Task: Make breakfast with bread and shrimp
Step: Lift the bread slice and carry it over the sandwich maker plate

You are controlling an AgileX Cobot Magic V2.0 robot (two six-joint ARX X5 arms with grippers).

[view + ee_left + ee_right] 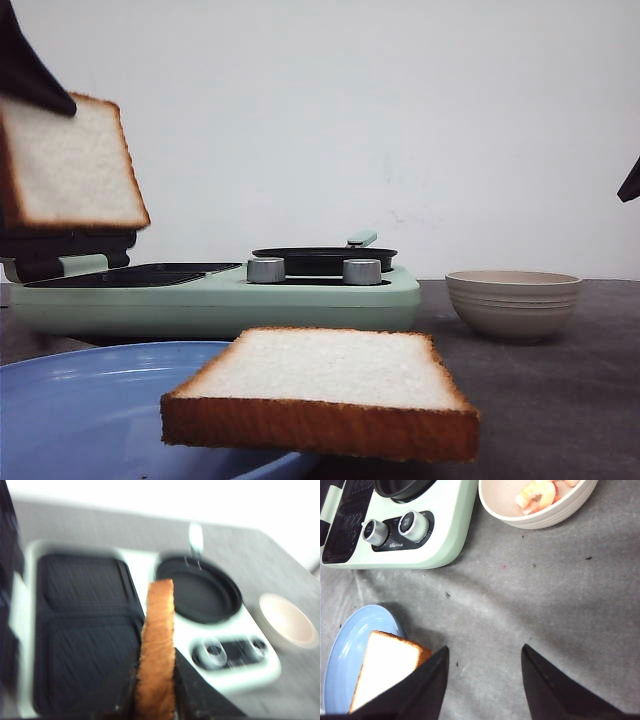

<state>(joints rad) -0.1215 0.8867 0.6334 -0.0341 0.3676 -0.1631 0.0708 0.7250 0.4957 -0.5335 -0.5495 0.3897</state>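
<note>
Gripping one bread slice (68,165) by its edge, the left hand (156,695) holds it upright in the air at the far left of the front view, above the open black grill plates (82,625) of the mint-green cooker (215,295). In the left wrist view the slice shows edge-on as a brown crust between the two dark fingers (192,692), which are clamped on it.

Right of the grill plates, on the same cooker, sits a round black pan (325,260) with a mint handle, and in front of it two silver knobs (392,528).

Nearer the camera, a blue plate (70,410) lies on the grey bench (560,400). The second slice (325,390) lies flat with its left part on the plate and its right part jutting past the rim.

Further right, a beige ribbed bowl (513,303) stands on the bench just beside the cooker's right end. The shrimp (537,494), pink and white, lie inside it, seen only in the right wrist view.

The right hand (482,680) hangs above the bench beside the plate, its fingers apart and holding nothing. In the front view only a dark tip of it shows at the right edge.
</note>
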